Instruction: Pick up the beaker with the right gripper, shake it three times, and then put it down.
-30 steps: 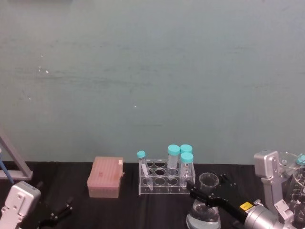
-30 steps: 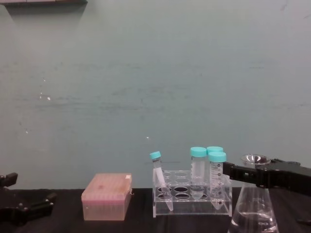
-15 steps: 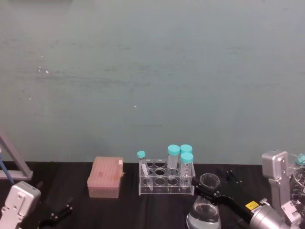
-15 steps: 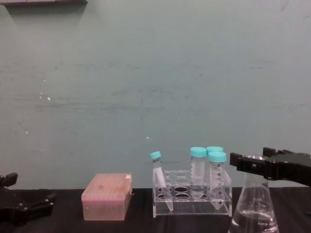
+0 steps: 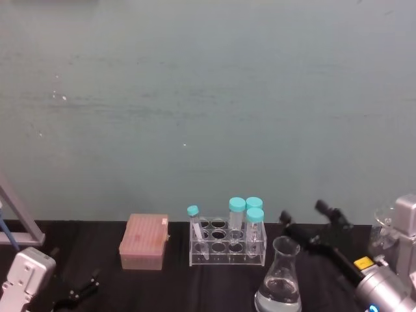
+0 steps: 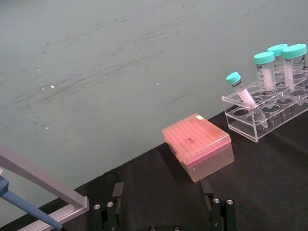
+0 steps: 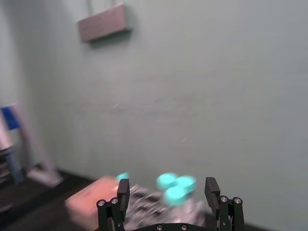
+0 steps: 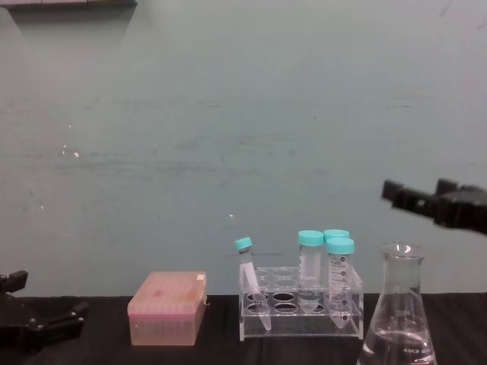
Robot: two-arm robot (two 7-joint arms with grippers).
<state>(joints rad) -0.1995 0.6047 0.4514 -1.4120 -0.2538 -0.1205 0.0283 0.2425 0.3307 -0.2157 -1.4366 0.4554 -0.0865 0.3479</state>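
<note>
Since a moment ago your right gripper (image 5: 312, 216) has let go of the beaker's neck and is rising up and back, so it is now hanging above and just behind the rim, jaws spread with nothing between them. The bench (image 5: 97, 260) is carrying everything, and the beaker (image 5: 279, 279) is standing upright on it at the near right, a little liquid settling in its wide base; to my eye you are finishing the put-down. The pink box (image 5: 143, 242) and tube rack (image 5: 227, 244) are sitting behind, well clear. Your left gripper (image 5: 77, 292) is resting low at the near left, also spread and holding nothing.
</note>
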